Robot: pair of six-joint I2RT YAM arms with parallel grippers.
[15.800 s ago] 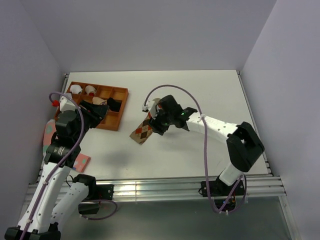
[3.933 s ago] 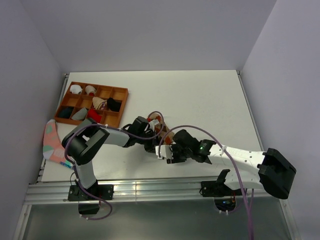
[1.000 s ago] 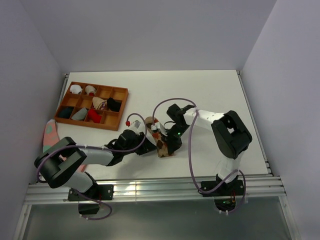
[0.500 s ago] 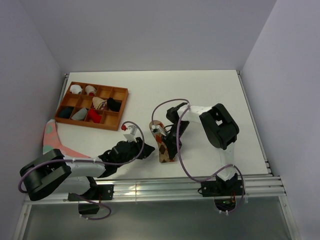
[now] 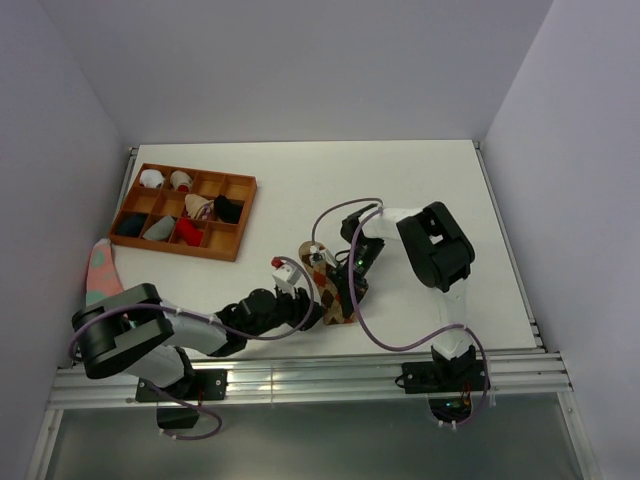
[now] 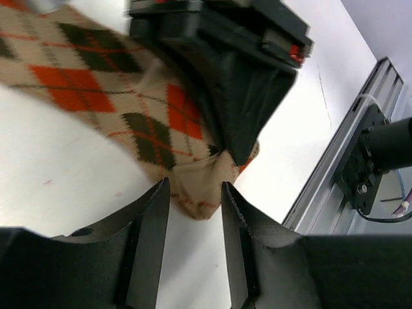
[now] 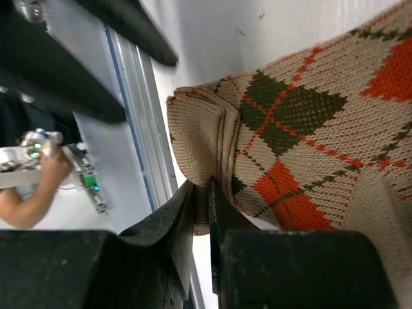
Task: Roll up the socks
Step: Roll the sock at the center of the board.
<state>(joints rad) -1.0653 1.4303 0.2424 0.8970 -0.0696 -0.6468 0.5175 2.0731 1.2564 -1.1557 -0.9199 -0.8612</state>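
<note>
The tan-brown argyle sock [image 5: 330, 303] lies stretched on the white table near the front edge. My right gripper [image 7: 205, 188] is shut on the sock's [image 7: 302, 122] ribbed cuff edge, pinching the folded layers; from above this gripper [image 5: 347, 290] sits at the sock's near end. My left gripper [image 6: 193, 190] is open, its fingers [image 6: 153, 222] flanking the tan tip of the sock [image 6: 129, 96] without pressing it. Seen from above, the left gripper [image 5: 308, 308] lies low on the table just left of the sock. A red bundle [image 5: 187, 230] rests in one tray compartment.
A brown compartment tray [image 5: 236, 219] with several small bundles stands at the back left. A pink sock [image 5: 100, 265] lies at the table's left edge. The aluminium rail [image 5: 300, 378] runs along the front edge, close to both grippers.
My left gripper has slid right along the table up to the sock's near end and its jaws have narrowed a little. The right gripper stays clamped on the cuff.
</note>
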